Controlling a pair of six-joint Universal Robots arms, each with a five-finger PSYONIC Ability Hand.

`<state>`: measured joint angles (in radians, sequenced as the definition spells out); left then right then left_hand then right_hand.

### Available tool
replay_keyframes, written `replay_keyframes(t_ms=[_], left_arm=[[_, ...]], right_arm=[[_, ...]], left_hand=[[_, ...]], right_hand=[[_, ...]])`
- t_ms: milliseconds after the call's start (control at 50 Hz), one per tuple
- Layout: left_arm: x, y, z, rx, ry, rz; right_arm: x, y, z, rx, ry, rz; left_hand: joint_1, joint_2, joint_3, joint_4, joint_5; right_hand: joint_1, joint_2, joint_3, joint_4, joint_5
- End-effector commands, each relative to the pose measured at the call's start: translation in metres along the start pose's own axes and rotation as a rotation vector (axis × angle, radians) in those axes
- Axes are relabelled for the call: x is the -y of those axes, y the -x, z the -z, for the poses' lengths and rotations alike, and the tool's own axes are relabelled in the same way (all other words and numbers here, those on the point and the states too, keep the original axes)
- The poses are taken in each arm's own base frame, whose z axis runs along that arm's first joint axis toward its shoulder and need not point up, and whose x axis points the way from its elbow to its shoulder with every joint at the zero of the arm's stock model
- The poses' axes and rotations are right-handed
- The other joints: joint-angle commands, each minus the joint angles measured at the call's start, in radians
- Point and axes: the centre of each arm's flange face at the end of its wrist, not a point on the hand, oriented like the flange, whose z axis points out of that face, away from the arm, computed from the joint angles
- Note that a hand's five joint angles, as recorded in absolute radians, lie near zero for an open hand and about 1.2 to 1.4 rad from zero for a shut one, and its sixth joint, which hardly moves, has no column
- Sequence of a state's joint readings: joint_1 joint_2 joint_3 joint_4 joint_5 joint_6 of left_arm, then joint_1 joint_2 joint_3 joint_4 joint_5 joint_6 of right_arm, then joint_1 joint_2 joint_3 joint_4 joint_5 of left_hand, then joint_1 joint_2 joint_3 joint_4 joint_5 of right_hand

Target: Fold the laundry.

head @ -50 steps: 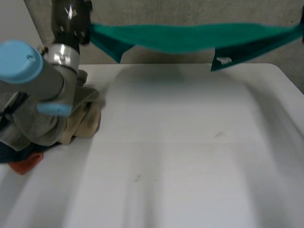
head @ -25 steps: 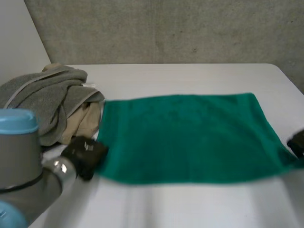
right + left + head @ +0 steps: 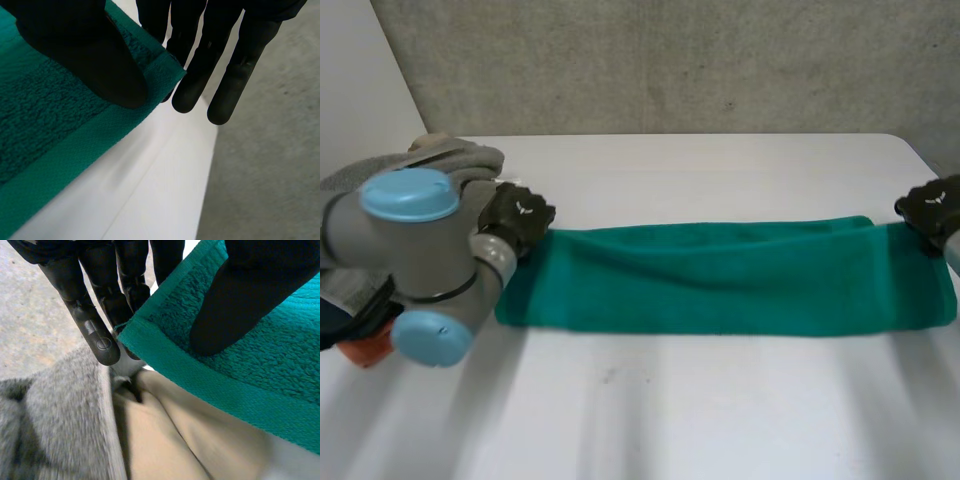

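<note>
A green towel (image 3: 730, 278) lies across the white table (image 3: 720, 420) as a long band, folded over lengthwise. My left hand (image 3: 518, 217) is at its far left corner. In the left wrist view the thumb (image 3: 240, 300) presses the green towel (image 3: 260, 360) corner against the fingers (image 3: 100, 315). My right hand (image 3: 932, 207) is at the far right corner. In the right wrist view its thumb (image 3: 90, 55) pinches the green towel (image 3: 45, 130) corner against the fingers (image 3: 200, 65).
A pile of laundry sits at the table's left: a grey towel (image 3: 445, 158) over a beige cloth (image 3: 165, 440), with an orange piece (image 3: 368, 350) near my left arm (image 3: 420, 260). A concrete wall (image 3: 670, 60) stands behind the table.
One second ago the towel hung stretched in the air between both hands. It then lay spread flat, and now both hands have carried its near edge to the far side, halving it.
</note>
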<state>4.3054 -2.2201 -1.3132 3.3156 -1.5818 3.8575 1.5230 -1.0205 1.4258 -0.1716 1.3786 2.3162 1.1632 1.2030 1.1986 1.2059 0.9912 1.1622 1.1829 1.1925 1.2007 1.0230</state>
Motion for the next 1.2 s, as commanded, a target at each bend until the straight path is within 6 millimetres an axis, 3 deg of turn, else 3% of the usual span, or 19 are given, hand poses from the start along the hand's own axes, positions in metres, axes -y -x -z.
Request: replay_keyframes(t_ms=[20,200,220,240,260,300,320,420,560,620,720,820,940,980,1000,1020,1080,1200], left_arm=[[0.000,-0.006,-0.043,0.041,-0.042,-0.003],[0.004,-0.006,-0.078,0.111,-0.110,-0.001],[0.005,-0.008,-0.079,0.113,-0.119,-0.001],[0.005,-0.010,-0.079,0.111,-0.123,-0.001],[0.008,-0.016,-0.078,0.101,-0.134,-0.003],[0.013,-0.024,-0.076,0.085,-0.148,-0.004],[0.017,-0.027,-0.074,0.080,-0.158,-0.002],[0.025,-0.035,-0.068,0.065,-0.165,-0.002],[0.039,-0.018,-0.036,0.058,-0.157,0.000],[0.039,-0.017,-0.022,0.042,-0.142,0.003],[0.038,-0.015,-0.004,0.022,-0.125,0.047],[0.033,-0.021,0.005,-0.007,-0.108,0.115],[0.032,-0.025,0.008,-0.019,-0.100,0.138],[0.032,-0.025,0.008,-0.017,-0.103,0.138],[0.032,-0.025,0.008,-0.017,-0.103,0.138],[0.033,-0.026,0.008,-0.019,-0.105,0.139],[0.038,-0.025,0.011,-0.019,-0.116,0.138],[0.049,-0.016,0.022,-0.007,-0.143,0.140]], right_arm=[[-0.001,0.015,-0.039,-0.069,-0.032,0.036],[-0.003,0.026,-0.070,-0.091,-0.071,0.034],[0.000,0.026,-0.072,-0.099,-0.085,0.034],[0.003,0.025,-0.076,-0.125,-0.097,0.036],[0.003,0.026,-0.077,-0.131,-0.095,0.036],[0.002,0.025,-0.078,-0.157,-0.075,0.030],[0.003,0.024,-0.077,-0.164,-0.068,0.026],[0.012,0.016,-0.060,-0.194,-0.040,-0.041],[0.036,-0.005,-0.002,-0.076,-0.050,-0.138],[0.022,-0.004,0.018,0.036,0.029,-0.171],[-0.021,0.003,0.038,0.180,0.175,-0.248],[-0.034,0.008,0.038,0.189,0.147,-0.261],[-0.049,0.016,0.021,0.129,0.089,-0.234],[-0.055,0.018,0.014,0.113,0.076,-0.224],[-0.055,0.017,0.012,0.102,0.068,-0.218],[-0.055,0.014,0.010,0.085,0.060,-0.211],[-0.070,-0.004,0.007,-0.046,0.122,-0.193],[-0.070,-0.051,0.011,-0.225,0.161,-0.125]], left_hand=[[0.233,0.193,0.198,0.190,0.231],[0.233,0.193,0.198,0.190,0.231],[-0.002,-0.042,-0.037,-0.045,-0.005],[-0.211,-0.250,-0.246,-0.253,-0.213],[-0.989,-1.028,-1.024,-1.031,-0.991],[-0.833,-0.873,-0.869,-0.876,-0.836],[-0.989,-1.028,-1.024,-1.031,-0.991],[-0.989,-1.028,-1.024,-1.031,-0.991],[-0.989,-1.028,-1.024,-1.031,-0.991],[-0.989,-1.028,-1.024,-1.031,-0.991],[-0.989,-1.028,-1.024,-1.031,-0.991],[-0.989,-1.028,-1.024,-1.031,-0.991],[-0.989,-1.028,-1.024,-1.031,-0.991],[-0.989,-1.028,-1.024,-1.031,-0.991],[-0.989,-1.028,-1.024,-1.031,-0.991],[-0.989,-1.028,-1.024,-1.031,-0.991],[-0.989,-1.028,-1.024,-1.031,-0.991],[-0.989,-1.028,-1.024,-1.031,-0.991]], right_hand=[[0.234,0.213,0.204,0.196,0.199],[0.234,0.213,0.204,0.196,0.199],[0.234,0.213,0.204,0.196,0.199],[-0.686,-0.707,-0.717,-0.725,-0.722],[-0.988,-1.008,-1.018,-1.026,-1.023],[-0.988,-1.008,-1.018,-1.026,-1.023],[-0.988,-1.008,-1.018,-1.026,-1.023],[-0.988,-1.008,-1.018,-1.026,-1.023],[-0.988,-1.008,-1.018,-1.026,-1.023],[-0.949,-0.969,-0.979,-0.987,-0.984],[-0.658,-0.679,-0.688,-0.696,-0.693],[-0.613,-0.634,-0.644,-0.652,-0.649],[-0.564,-0.584,-0.594,-0.602,-0.599],[-0.231,-0.251,-0.261,-0.269,-0.266],[0.091,0.070,0.061,0.052,0.056],[0.233,0.212,0.202,0.194,0.197],[0.234,0.213,0.204,0.196,0.199],[0.234,0.213,0.204,0.196,0.199]])
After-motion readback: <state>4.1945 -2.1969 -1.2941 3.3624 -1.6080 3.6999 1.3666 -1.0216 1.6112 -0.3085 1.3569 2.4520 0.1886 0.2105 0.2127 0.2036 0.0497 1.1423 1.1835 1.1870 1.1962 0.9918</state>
